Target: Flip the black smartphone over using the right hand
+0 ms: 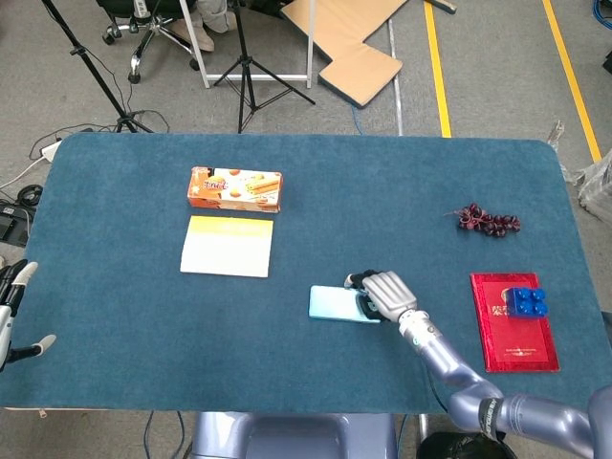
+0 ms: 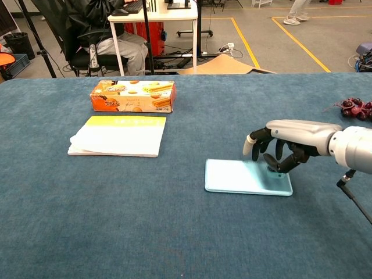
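Observation:
The smartphone (image 1: 335,304) lies flat on the blue table with a pale blue face up; no black side shows. In the chest view the smartphone (image 2: 244,176) sits just left of my right hand (image 2: 290,142). My right hand (image 1: 385,294) hovers over the phone's right end with its fingers bent downward and apart, one fingertip (image 2: 272,169) touching the phone's surface. It grips nothing. My left hand (image 1: 11,311) hangs off the table's left edge, fingers apart and empty.
A biscuit box (image 1: 235,188) and a yellow-and-white notepad (image 1: 228,246) lie at the back left. Dark grapes (image 1: 488,220) sit at the back right. A red book (image 1: 502,330) with a blue block (image 1: 526,302) on it lies right of the hand.

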You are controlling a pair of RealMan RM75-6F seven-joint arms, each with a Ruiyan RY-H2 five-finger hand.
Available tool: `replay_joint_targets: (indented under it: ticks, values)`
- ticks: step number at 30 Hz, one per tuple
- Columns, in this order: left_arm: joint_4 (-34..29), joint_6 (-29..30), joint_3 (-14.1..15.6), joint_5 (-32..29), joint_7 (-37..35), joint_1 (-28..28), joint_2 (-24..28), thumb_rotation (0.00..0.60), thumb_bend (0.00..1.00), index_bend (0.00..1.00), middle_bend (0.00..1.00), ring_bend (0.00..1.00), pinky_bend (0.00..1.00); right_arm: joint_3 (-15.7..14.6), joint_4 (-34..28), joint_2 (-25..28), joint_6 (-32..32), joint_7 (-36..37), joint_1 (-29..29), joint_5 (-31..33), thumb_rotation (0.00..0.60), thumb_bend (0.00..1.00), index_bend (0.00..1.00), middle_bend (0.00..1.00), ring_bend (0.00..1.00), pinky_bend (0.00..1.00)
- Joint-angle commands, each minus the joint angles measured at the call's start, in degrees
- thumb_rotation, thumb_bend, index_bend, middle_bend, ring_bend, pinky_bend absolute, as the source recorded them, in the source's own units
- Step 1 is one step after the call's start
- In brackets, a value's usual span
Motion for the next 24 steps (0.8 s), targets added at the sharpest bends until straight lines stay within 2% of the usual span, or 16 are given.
replay_joint_targets:
  ticks: [1, 6, 10, 12, 13, 14, 16, 18, 20, 24]
  values:
    - [0.1, -0.1, -0.1, -0.2, 0.0, -0.1, 0.0, 0.6, 0.0, 0.0, 0.0, 0.0, 0.0, 1.1, 2.3, -1.9, 0.1, -2.4, 1.1, 2.2, 0.6, 0.63, 0.32, 0.35, 0.27, 0.39]
    - [0.3, -0.3, -0.3, -0.6, -0.6, -0.1, 0.1, 0.6, 0.0, 0.0, 0.0, 0.0, 0.0, 1.7, 1.4, -1.8, 3.2, -3.0, 1.2, 0.0, 0.6, 0.63, 0.32, 0.35, 0.27, 0.39]
    - [0.6, -0.5, -0.2, -0.7, -1.2, -0.2, 0.2, 0.6, 0.0, 0.0, 0.0, 0.0, 0.0, 1.2, -1.0, 0.6, 9.4, -1.3, 0.2, -8.2, 0.6, 0.63, 0.32, 0.35, 0.26, 0.38]
    - [0.6, -0.4, -0.2, -0.5, -1.4, -0.2, 0.2, 0.6, 0.0, 0.0, 0.0, 0.0, 0.0, 0.8, -1.3, 1.5, 12.8, -0.7, -0.4, -12.2, 0.6, 0.61, 0.32, 0.33, 0.23, 0.34]
    - [0.6, -0.3, -0.2, -0.4, -1.7, -0.1, 0.3, 0.6, 0.0, 0.0, 0.0, 0.0, 0.0, 0.5, -1.3, 2.2, 15.1, -0.4, -0.8, -14.8, 0.6, 0.58, 0.31, 0.32, 0.22, 0.32]
    - [0.7, -0.2, -0.2, -0.2, -2.0, -0.1, 0.4, 0.6, 0.0, 0.0, 0.0, 0.0, 0.0, 0.1, -1.1, 2.8, 17.6, -0.1, -1.3, -17.4, 0.6, 0.49, 0.3, 0.3, 0.2, 0.29]
    - [0.8, 0.0, 0.0, 0.5, -2.6, 0.0, 0.5, 0.6, 0.0, 0.0, 0.0, 0.0, 0.0, -0.8, -0.9, 4.2, 22.5, 0.9, -2.6, -22.0, 0.6, 0.21, 0.24, 0.23, 0.12, 0.19]
    - [1.0, 0.2, 0.1, 1.1, -3.3, 0.0, 0.7, 0.6, 0.0, 0.0, 0.0, 0.0, 0.0, -1.7, -1.3, 6.0, 25.9, 1.7, -4.1, -24.6, 0.6, 0.05, 0.17, 0.16, 0.05, 0.09]
    - [1.1, 0.6, 0.1, 1.5, -3.8, 0.1, 0.8, 0.6, 0.0, 0.0, 0.0, 0.0, 0.0, -2.3, -2.4, 7.7, 28.3, 1.9, -5.6, -25.6, 0.6, 0.0, 0.13, 0.1, 0.01, 0.02]
    - [1.7, 1.5, 0.1, 2.5, -5.2, 0.2, 0.6, 0.6, 0.0, 0.0, 0.0, 0.0, 0.0, -3.5, -6.8, 12.0, 34.0, 2.3, -10.5, -25.5, 0.6, 0.0, 0.08, 0.0, 0.0, 0.0]
